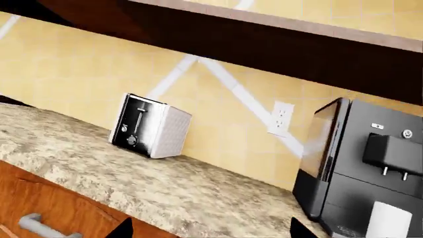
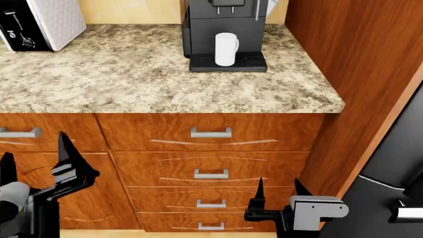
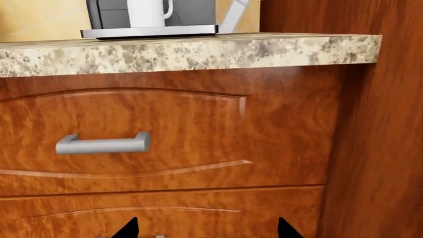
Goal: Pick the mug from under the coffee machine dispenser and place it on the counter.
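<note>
The white mug (image 2: 225, 48) stands on the black drip tray under the spout of the black coffee machine dispenser (image 2: 225, 15), at the back of the speckled granite counter (image 2: 152, 84). The left wrist view shows the mug (image 1: 390, 220) and the machine (image 1: 360, 163); the right wrist view shows the mug (image 3: 148, 12) above the counter edge (image 3: 198, 52). My left gripper (image 2: 36, 153) is open and empty, low in front of the left drawers. My right gripper (image 2: 278, 191) is open and empty, low before the middle drawers, far below the mug.
A white quilted toaster (image 2: 39, 22) stands at the counter's back left. Reddish wooden drawer fronts with silver handles (image 2: 211, 133) fill the space under the counter. A tall wooden cabinet side (image 2: 357, 59) rises right of the counter, and a black appliance door (image 2: 396, 198) shows at the far right.
</note>
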Tool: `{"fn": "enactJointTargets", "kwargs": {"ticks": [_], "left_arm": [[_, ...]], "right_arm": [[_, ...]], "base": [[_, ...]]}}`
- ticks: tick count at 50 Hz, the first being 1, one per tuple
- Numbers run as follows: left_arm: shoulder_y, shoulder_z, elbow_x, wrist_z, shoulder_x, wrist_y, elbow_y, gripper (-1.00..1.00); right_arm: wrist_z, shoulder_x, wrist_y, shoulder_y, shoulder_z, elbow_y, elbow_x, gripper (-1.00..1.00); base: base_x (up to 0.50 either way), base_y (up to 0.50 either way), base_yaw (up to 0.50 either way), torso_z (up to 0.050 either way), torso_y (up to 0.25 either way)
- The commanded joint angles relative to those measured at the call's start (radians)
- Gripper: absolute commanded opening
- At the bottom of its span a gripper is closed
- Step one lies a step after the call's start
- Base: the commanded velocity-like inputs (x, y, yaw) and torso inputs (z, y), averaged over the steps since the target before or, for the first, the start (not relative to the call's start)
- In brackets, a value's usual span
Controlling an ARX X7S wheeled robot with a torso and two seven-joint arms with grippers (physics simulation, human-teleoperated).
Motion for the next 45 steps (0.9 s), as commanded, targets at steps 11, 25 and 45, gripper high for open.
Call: {"fn": "enactJointTargets", "kwargs": {"ticks": [11,25,45], "left_arm": [[0.572,-0.354,-0.451,-0.454,-0.426,0.833,0.421,1.00],[0.606,-0.312,-0.404,-0.495,-0.467,0.924,0.406,1.00],[0.629,-0.323,-0.395,-0.518,-0.487,0.950,0.412,1.00]], "right_arm": [[0.037,0.017,0.003,0.001,-0.006,-0.033,0.078,1.00],[0.130,0.060,0.298,0.006,-0.034,-0.385,0.089,1.00],[1.162,0.228,1.527,0.969,0.156,-0.707,1.369,1.00]], "base": [[0.00,0.00,0.00,0.000,0.000],[0.00,0.00,0.00,0.000,0.000],[0.00,0.00,0.00,0.000,0.000]]}}
